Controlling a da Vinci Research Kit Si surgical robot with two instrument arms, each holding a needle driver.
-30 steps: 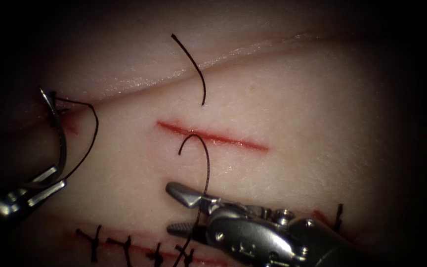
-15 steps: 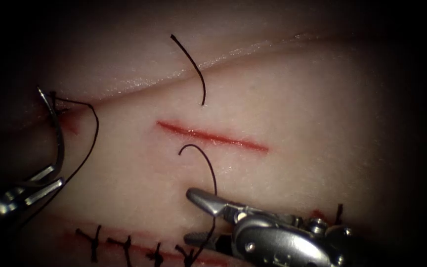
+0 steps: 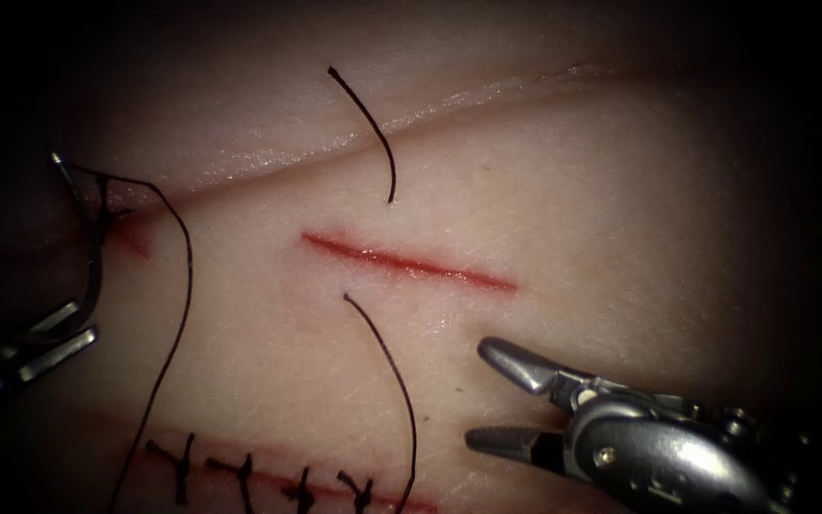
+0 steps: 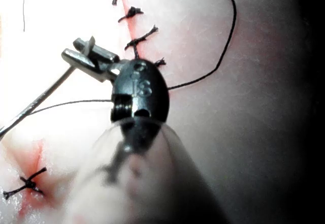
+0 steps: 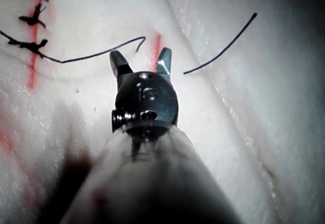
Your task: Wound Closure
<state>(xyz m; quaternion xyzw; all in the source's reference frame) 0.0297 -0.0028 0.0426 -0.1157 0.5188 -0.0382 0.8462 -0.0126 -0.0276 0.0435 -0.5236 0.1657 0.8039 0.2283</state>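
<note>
R tool (image 3: pixel 487 400) sits low and to the right of the open cut (image 3: pixel 409 262), jaws spread apart, holding nothing; the right wrist view agrees, both jaws (image 5: pixel 141 64) splayed with bare tissue (image 3: pixel 620 219) between. It has backed off rightward from 1 s ago, when its jaws straddled the thread (image 3: pixel 387 381) that comes out of the skin just below the cut; that thread now lies clear of the jaws. L tool (image 3: pixel 26 352) at the far left is clenched on the curved needle (image 3: pixel 88 247), gripped near one end of the curve, I think the pointed end, though the view there is dim. Needle is out of the tissue, arching up left of the cut, w/ thread (image 3: pixel 168 314) trailing down from it. Left wrist view shows the same grip (image 4: pixel 89 56) on the needle shaft (image 4: pixel 35 104).

To do this well: keep the needle held firm and square, keep trailing thread clear of the suture's tail above the cut, and keep R's jaws clear of the thread.
</note>
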